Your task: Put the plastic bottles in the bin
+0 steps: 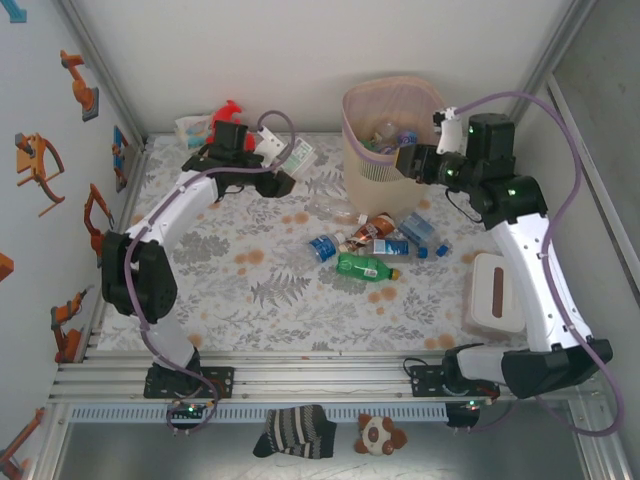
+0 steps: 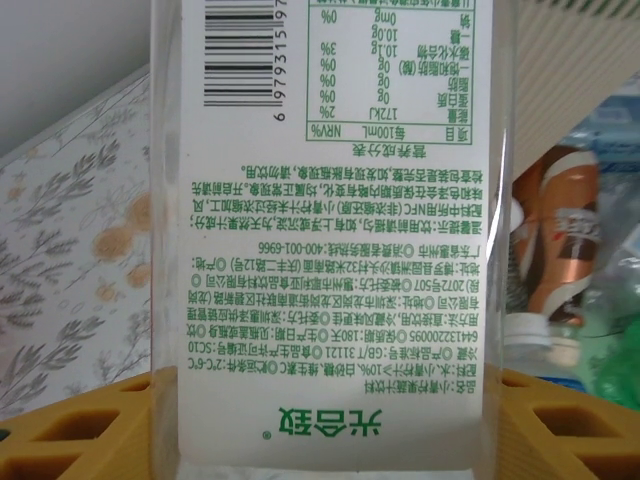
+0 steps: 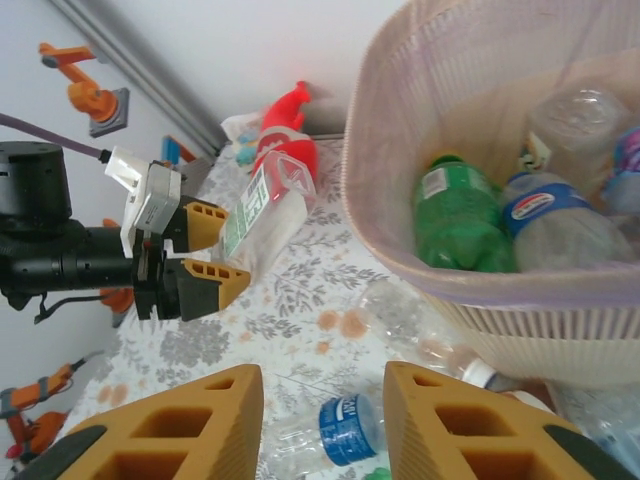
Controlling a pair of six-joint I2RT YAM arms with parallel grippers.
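My left gripper [image 1: 283, 170] is shut on a clear plastic bottle [image 1: 297, 155] with a white and green label, held above the table at the back, left of the bin [image 1: 350, 110]. That label [image 2: 335, 250] runs between the yellow fingers [image 2: 90, 425]. My right gripper [image 3: 325, 390] is open and holds nothing, at the bin's near right side [image 1: 408, 160]. The bin [image 3: 370, 200] holds a green bottle [image 3: 455, 215] and clear ones [image 3: 550, 215]. Several more bottles lie in front of the bin, among them a green one [image 1: 365, 267] and a blue-labelled one [image 3: 350, 430].
A red fish plush [image 1: 230, 112] lies in the back left corner, behind the held bottle. A white box [image 1: 495, 293] sits at the right edge beside my right arm. The table is walled on the left, back and right.
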